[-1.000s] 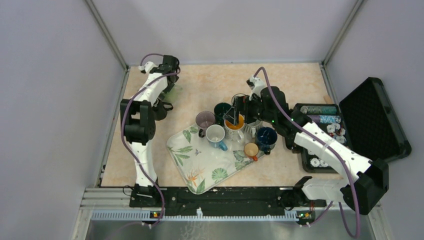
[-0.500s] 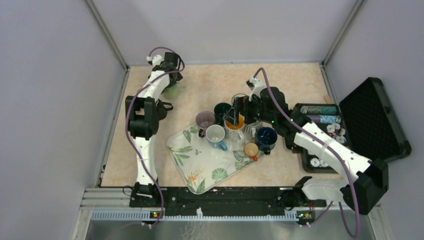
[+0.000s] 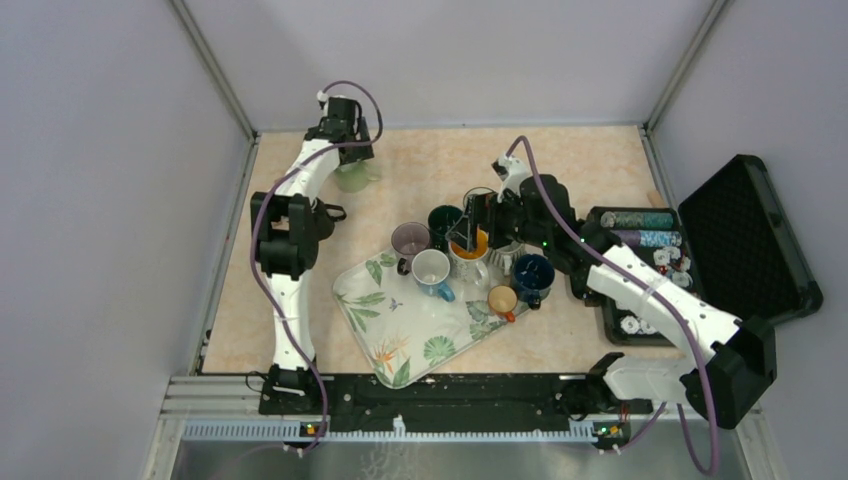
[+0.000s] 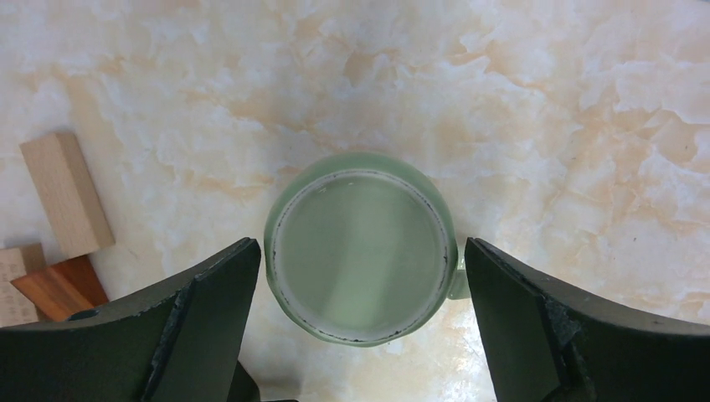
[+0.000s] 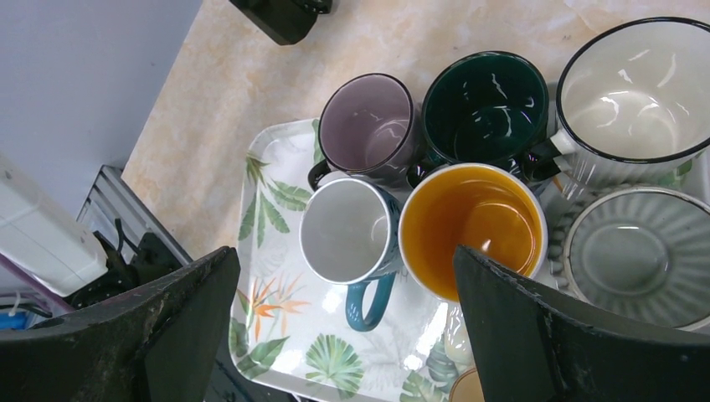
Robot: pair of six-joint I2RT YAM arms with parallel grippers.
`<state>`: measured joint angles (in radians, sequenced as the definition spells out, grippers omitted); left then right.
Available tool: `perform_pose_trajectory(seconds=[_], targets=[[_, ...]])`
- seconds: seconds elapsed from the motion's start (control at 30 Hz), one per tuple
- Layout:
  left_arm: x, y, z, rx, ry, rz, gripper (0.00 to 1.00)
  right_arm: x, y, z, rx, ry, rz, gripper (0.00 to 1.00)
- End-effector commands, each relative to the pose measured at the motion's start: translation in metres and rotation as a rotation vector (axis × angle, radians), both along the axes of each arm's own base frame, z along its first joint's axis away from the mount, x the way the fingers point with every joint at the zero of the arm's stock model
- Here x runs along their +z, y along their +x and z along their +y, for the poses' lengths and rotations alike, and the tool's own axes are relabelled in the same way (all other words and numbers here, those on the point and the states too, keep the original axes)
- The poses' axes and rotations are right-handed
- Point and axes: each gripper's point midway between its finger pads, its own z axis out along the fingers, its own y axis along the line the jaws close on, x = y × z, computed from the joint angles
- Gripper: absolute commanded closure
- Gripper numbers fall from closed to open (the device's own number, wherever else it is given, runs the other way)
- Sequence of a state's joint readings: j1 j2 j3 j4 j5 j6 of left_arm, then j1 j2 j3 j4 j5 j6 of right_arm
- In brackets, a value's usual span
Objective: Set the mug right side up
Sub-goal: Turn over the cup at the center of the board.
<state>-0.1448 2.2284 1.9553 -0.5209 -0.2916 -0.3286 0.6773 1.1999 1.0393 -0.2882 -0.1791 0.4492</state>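
Note:
A pale green mug [image 4: 360, 255] stands upside down on the marble table top, its flat base facing up and a stub of handle on its right. In the top view the mug [image 3: 356, 178] is at the far left of the table. My left gripper [image 4: 360, 247] hovers above it, open, with one jaw on each side and neither touching; in the top view this gripper [image 3: 351, 158] is just behind the mug. My right gripper [image 5: 345, 251] is open and empty above the leaf-print tray [image 5: 276, 335], and it shows over the tray's mugs in the top view [image 3: 470, 228].
The leaf-print tray [image 3: 385, 335] holds several upright mugs, among them a teal-handled one [image 5: 352, 239], an orange-lined one [image 5: 469, 222] and a purple one [image 5: 366, 126]. Wooden blocks [image 4: 63, 197] lie left of the green mug. An open black case [image 3: 745, 235] with poker chips stands at the right.
My left wrist has moved forward and to the right, so the green mug now shows more fully below it. The right arm has not moved.

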Motion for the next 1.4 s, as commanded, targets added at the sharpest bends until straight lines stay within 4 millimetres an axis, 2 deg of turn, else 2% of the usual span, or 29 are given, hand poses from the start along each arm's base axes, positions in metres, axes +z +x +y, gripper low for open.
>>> perform_pose_trajectory(seconds=[0.0, 0.17, 0.33, 0.5, 0.6, 0.8, 1.2, 1.37], targets=[[0.045, 0.010, 0.005, -0.002, 0.022, -0.089, 0.02, 0.003, 0.005, 0.003, 0.001, 0.029, -0.017, 0.01], [0.048, 0.004, 0.001, 0.080, -0.056, -0.086, 0.02, 0.001, 0.005, 0.004, 0.002, 0.032, -0.015, 0.01], [0.048, -0.021, 0.007, 0.350, -0.134, -0.059, 0.02, -0.003, 0.005, 0.004, 0.000, 0.034, -0.010, 0.01], [0.055, -0.035, -0.008, 0.473, -0.210, -0.084, 0.02, -0.003, 0.006, 0.005, 0.004, 0.037, -0.010, 0.01], [0.053, -0.034, -0.018, 0.506, -0.251, -0.092, 0.02, -0.004, 0.006, 0.005, 0.003, 0.032, -0.009, 0.01], [0.037, -0.027, -0.028, 0.582, -0.300, -0.083, 0.02, -0.003, 0.004, 0.004, 0.002, 0.035, -0.011, 0.01], [-0.008, -0.016, -0.031, 0.661, -0.311, -0.033, 0.02, -0.010, 0.001, 0.001, 0.006, 0.020, 0.002, 0.01], [-0.013, -0.018, -0.024, 0.664, -0.265, -0.032, 0.01, -0.014, 0.001, 0.001, 0.001, 0.018, 0.009, 0.01]])
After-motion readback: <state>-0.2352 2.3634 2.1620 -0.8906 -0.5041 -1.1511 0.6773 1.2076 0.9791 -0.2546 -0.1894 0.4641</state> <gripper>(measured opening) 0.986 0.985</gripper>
